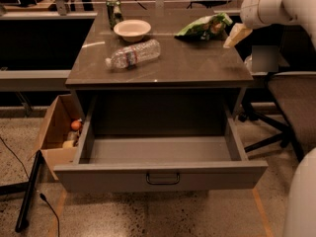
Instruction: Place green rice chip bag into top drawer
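The green rice chip bag [205, 27] lies on the grey tabletop [163, 63] at its back right. My gripper [239, 13] is in the air just right of the bag, at the table's right edge. It is open and empty, with one cream finger [237, 35] pointing down-left toward the bag. The top drawer [160, 174] is pulled out wide below the tabletop, and its inside is bare.
A clear water bottle [133, 55] lies on the table's left middle. A white bowl [132, 29] and a green drink can [114, 11] stand at the back left. A cardboard box [57, 132] with items sits on the floor at left. An office chair [291, 102] stands at right.
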